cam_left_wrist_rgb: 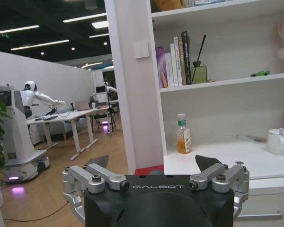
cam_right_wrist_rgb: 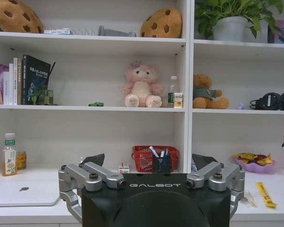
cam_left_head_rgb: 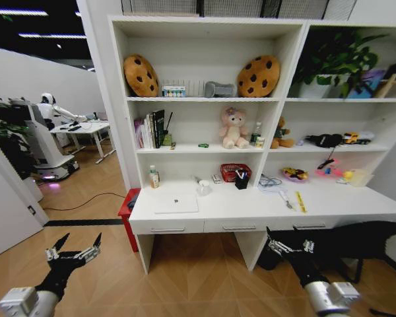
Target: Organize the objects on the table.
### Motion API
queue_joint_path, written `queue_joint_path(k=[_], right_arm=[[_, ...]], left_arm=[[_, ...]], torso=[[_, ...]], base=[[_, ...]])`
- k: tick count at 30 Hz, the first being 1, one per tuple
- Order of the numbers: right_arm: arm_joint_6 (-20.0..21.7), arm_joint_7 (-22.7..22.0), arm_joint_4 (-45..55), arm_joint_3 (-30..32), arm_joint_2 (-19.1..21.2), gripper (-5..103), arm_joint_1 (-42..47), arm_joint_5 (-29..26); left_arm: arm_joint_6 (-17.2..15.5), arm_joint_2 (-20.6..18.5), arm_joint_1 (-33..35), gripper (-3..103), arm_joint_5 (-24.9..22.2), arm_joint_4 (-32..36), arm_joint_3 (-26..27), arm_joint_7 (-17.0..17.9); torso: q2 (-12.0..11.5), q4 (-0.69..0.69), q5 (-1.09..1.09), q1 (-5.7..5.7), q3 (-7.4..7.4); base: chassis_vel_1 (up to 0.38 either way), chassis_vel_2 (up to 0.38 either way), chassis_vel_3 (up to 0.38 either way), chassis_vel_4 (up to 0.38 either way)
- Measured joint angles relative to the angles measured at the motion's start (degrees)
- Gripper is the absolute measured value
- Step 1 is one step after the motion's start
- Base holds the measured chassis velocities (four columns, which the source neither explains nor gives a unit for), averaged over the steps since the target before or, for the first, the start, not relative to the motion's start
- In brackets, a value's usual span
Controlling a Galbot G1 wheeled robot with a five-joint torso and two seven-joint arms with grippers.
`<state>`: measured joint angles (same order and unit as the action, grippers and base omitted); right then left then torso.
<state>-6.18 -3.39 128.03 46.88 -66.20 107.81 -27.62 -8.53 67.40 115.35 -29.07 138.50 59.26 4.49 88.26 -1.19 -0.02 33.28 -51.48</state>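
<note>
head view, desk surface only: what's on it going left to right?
White-capped bottle → silver laptop → white cup → red basket → cables → purple bowl → yellow strip. Both claws hang open, raised in front of the table: left claw, right claw.

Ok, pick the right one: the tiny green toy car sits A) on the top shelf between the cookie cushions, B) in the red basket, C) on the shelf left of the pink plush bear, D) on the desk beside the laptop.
C: the green toy car rests on the middle shelf, to the left of the pink plush bear, above the desk.
</note>
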Motion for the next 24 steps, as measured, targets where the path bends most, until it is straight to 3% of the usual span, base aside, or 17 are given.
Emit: queue_joint_path(k=[2, 9, 15, 24], right_arm=[[0.0, -0.01, 0.0, 0.01, 0.0, 100, 0.02, 0.0], [0.0, -0.01, 0.0, 0.01, 0.01, 100, -0.04, 0.0], [0.0, -0.01, 0.0, 0.01, 0.0, 100, -0.03, 0.0], [0.0, -0.01, 0.0, 0.01, 0.01, 100, -0.01, 0.0]], left_arm=[[0.0, 0.0, -0.01, 100, 0.0, 0.01, -0.01, -0.02], [0.0, -0.01, -0.03, 100, 0.0, 0.0, -0.01, -0.03], [0.0, -0.01, -0.02, 100, 0.0, 0.0, -0.01, -0.04], [0.0, -0.01, -0.01, 100, 0.0, 0.0, -0.01, -0.03]], torso=[[0.0, -0.11, 0.05, -0.01, 0.0], [-0.08, -0.01, 0.02, 0.12, -0.05], [-0.08, -0.08, 0.01, 0.11, -0.04], [-0.04, -0.05, 0.02, 0.05, -0.02]], base=[[0.011, -0.021, -0.164, 0.062], [-0.066, 0.008, 0.033, 0.0], [-0.026, 0.033, 0.035, -0.023], [0.007, -0.004, -0.021, 0.0]])
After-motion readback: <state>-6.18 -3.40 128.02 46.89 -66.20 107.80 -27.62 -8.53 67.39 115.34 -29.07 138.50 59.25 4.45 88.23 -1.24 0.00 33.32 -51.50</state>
